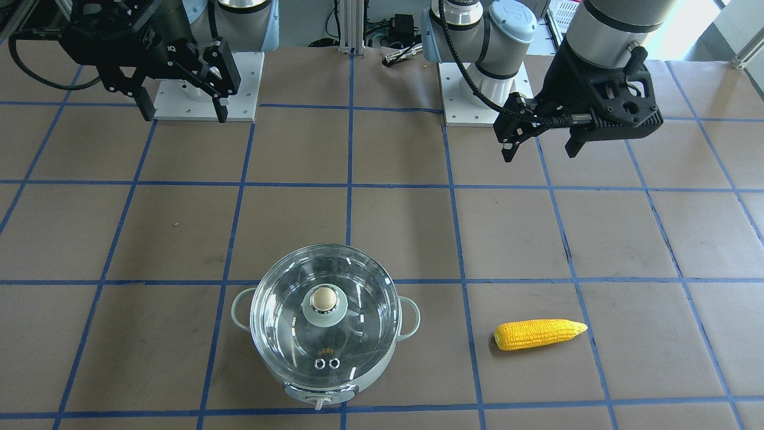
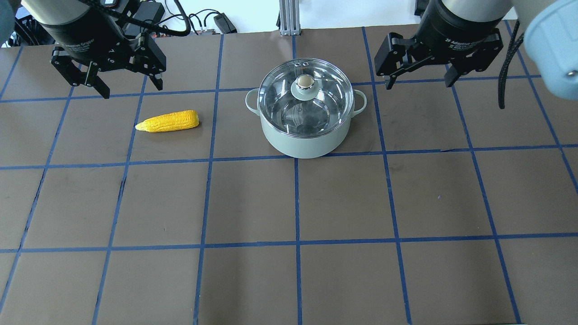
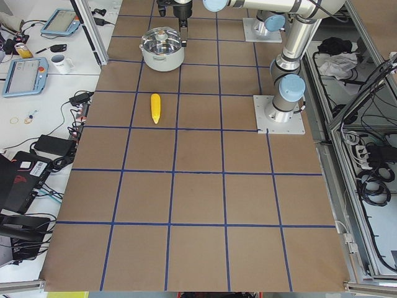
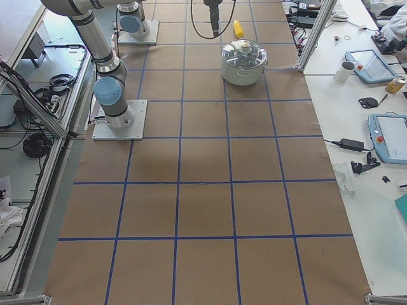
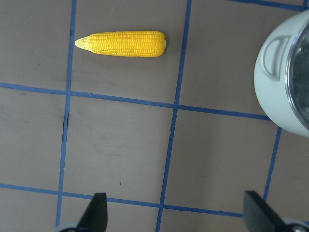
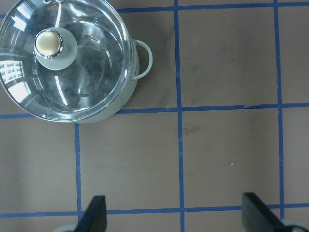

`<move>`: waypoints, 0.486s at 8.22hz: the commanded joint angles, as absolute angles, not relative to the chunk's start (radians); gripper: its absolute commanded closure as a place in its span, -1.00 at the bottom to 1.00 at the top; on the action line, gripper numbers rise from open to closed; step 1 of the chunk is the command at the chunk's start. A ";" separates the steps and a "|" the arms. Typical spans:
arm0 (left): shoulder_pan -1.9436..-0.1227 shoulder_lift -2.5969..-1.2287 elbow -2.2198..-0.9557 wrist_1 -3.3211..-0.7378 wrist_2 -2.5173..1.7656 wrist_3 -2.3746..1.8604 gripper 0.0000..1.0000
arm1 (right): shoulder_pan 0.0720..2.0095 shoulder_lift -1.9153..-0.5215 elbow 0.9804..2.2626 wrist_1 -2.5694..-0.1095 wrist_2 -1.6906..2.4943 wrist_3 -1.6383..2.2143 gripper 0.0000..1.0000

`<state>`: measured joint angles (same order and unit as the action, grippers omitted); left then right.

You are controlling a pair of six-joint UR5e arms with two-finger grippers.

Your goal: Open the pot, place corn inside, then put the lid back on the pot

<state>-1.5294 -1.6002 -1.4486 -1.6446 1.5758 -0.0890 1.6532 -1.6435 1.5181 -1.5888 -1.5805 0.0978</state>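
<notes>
Pot (image 1: 322, 391) with lid (image 1: 325, 334) on, corn (image 1: 540, 334) well apart on bench (image 1: 382, 239); left hand (image 1: 540, 152) and right hand (image 1: 184, 113) wide, empty; risk: round knob (image 1: 324, 298) likely slips from pinch, glass lid drops.

White print on the black body of the left gripper (image 2: 132, 90), at ten o'clock in the overhead view, reads "Adaptive Gripper". The right gripper (image 2: 419, 85), at two o'clock, carries "2F Adaptive", with the rest cut off. Seen from the front, its body shows "IQ". A small orange mark on the lid (image 1: 352, 322) is too small to read.
</notes>
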 commanded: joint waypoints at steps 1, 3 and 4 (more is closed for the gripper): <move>-1.476 -1.667 -1.447 -1.504 1.563 -0.286 -1.00 | 1.657 -1.641 1.520 -1.592 -1.582 0.089 -0.93; -1.474 -1.788 -1.444 -1.308 1.566 -0.461 -1.00 | 1.660 -1.552 1.471 -1.592 -1.580 0.086 -1.00; -1.471 -1.830 -1.443 -1.255 1.563 -0.601 -1.00 | 1.663 -1.484 1.377 -1.583 -1.589 0.074 -1.00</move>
<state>-1.4766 -1.7376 -1.4459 -1.4030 1.5669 -0.3912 1.6575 -1.5917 1.4918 -1.5914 -1.5795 0.0867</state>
